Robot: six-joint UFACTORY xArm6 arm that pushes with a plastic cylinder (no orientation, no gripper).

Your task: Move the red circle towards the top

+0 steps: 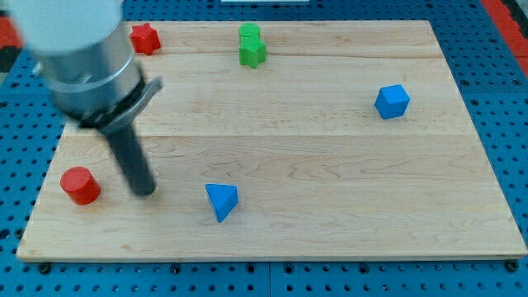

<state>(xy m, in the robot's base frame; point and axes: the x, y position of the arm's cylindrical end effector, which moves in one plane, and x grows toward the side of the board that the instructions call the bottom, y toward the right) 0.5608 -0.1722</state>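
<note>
The red circle [80, 185] lies near the board's bottom left corner. My tip [145, 191] moves low over the board just to the right of the red circle, with a small gap between them. A red star-like block [145, 38] sits at the top left, partly behind the arm's grey body. The rod slants up and to the left from the tip to that body.
A blue triangle [222, 200] lies right of my tip at the bottom middle. Two green blocks [251, 45] sit together at the top middle. A blue cube [393, 101] is at the right. The wooden board [330, 165] rests on a blue perforated table.
</note>
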